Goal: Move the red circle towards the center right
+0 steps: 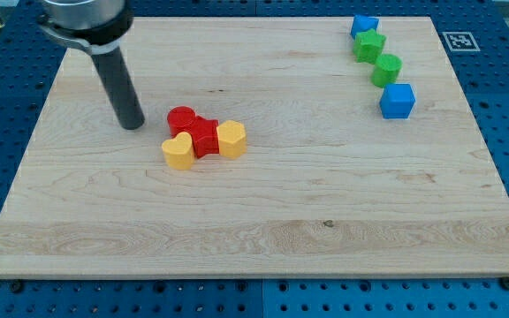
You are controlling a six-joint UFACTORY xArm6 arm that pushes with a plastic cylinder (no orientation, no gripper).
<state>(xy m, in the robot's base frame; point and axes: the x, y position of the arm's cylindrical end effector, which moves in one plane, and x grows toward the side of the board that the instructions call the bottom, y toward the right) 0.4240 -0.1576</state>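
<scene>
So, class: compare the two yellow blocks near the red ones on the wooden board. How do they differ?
The yellow heart-shaped block has a notched top; the yellow hexagonal block has flat sides. The heart sits at the cluster's left and lower in the view; the hexagon sits at its right, slightly higher. Both are yellow, similar in size, and touch the red star-like block.

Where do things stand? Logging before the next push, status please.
My tip down on the wooden board, just left of the red circle block. Red circle touching the other red block. Yellow hexagon block beyond, towards the right.
</scene>
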